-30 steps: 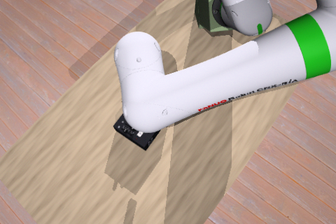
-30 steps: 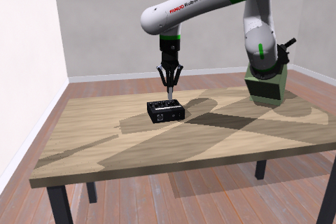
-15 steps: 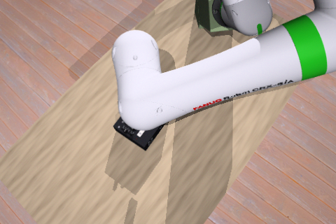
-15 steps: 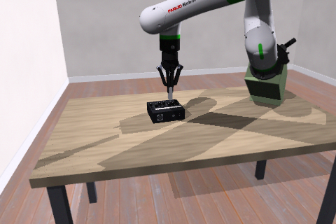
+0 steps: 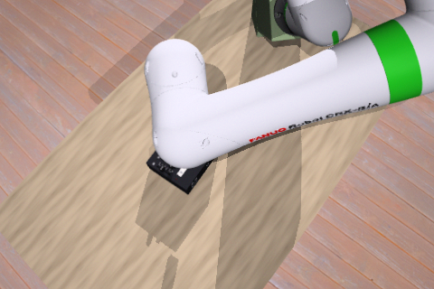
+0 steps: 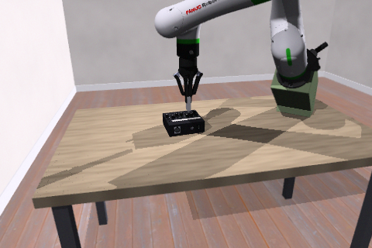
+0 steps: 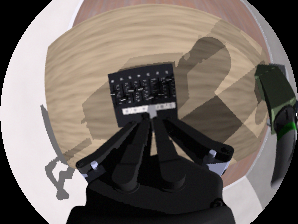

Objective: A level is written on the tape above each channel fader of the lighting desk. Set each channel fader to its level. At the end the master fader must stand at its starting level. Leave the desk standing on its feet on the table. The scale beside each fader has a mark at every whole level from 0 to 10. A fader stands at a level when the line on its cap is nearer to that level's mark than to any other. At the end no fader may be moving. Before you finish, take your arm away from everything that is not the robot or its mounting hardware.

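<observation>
The lighting desk (image 5: 187, 181) (image 6: 184, 122) (image 7: 145, 90) is a small black box standing upright on the wooden table (image 6: 240, 155). Its faders and tape labels are too small to read. In the top view the arm's elbow hides most of it. My gripper (image 6: 188, 107) (image 7: 152, 111) is shut on nothing, fingers pointing straight down. The fingertips hang just above the desk's top, over its right part in the exterior view. I cannot tell whether they touch a fader cap.
The arm's green base block (image 5: 268, 9) (image 6: 295, 97) stands at the table's far right corner. A white wall (image 6: 31, 66) runs along the left side. The table edge (image 6: 194, 186) is near the front.
</observation>
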Motion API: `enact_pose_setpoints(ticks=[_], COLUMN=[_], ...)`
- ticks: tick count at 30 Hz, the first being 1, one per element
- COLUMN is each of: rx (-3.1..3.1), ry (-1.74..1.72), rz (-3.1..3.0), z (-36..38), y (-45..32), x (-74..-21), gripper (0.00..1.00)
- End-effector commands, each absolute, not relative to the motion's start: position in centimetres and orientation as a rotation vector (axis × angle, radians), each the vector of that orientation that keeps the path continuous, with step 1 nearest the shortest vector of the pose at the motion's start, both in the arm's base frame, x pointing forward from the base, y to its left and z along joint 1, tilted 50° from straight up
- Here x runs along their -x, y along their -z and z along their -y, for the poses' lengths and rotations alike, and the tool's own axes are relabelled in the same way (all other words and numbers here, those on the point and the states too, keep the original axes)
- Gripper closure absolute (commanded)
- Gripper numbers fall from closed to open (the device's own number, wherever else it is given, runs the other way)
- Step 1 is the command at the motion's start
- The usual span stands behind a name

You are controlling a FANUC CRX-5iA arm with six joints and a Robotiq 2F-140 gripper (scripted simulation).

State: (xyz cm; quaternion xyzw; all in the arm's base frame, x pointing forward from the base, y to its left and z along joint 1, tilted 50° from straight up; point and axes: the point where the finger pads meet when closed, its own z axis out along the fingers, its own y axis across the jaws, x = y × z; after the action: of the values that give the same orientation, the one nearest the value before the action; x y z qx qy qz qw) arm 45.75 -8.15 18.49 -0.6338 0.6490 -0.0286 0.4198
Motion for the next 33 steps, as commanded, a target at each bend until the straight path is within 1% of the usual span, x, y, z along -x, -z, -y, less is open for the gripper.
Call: enact_pose_setpoints(ticks=[1, 33], rx=[1.589, 1.59], ry=[0.072, 0.07], rz=[-1.627, -1.624], z=[8.2, 7.3], y=[-18.5, -17.3], x=[-45.8, -46.7], gripper=[1.0, 1.0])
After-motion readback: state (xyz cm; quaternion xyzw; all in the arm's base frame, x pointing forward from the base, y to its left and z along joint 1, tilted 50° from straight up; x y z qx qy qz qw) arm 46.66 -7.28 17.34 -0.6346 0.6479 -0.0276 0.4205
